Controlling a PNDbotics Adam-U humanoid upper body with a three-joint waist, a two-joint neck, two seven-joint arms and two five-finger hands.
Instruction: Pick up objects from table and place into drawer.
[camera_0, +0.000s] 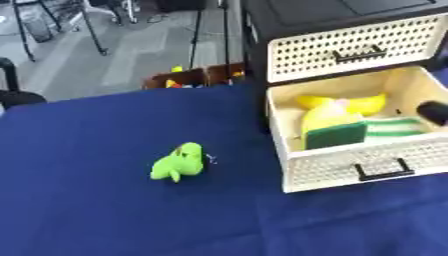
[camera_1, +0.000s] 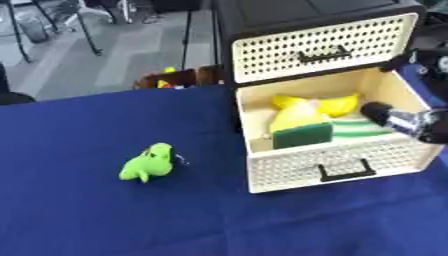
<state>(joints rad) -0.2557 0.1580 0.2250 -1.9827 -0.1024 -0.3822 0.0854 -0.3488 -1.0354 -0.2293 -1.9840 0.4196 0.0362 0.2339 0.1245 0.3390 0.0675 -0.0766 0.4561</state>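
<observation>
reaching in from the right edge, the robot's right hand (camera_1: 411, 122) shows only as a black and silver tip over the right side of the open lower drawer (camera_1: 337, 167); whether its fingers are spread or curled cannot be told, and nothing can be seen held in it. the left hand shows in neither view.

just beside that tip, inside the drawer, lie a yellow soft toy (camera_0: 337, 110), a green sponge (camera_0: 335, 136) leaning against the front wall, and a green-and-white striped cloth (camera_0: 394, 128) toward the drawer's right side. the drawer is pulled out toward the near edge of the tabletop, its perforated cream front carrying a black handle (camera_0: 383, 172). above it the upper drawer (camera_0: 354, 47) of the black cabinet (camera_1: 297, 12) is closed.

out on the blue tabletop (camera_0: 87, 200), well apart from the drawer and to its left, a small green plush toy (camera_0: 178, 163) lies near the middle. beyond the far edge, a brown box (camera_0: 188, 77) holds some bright items.
</observation>
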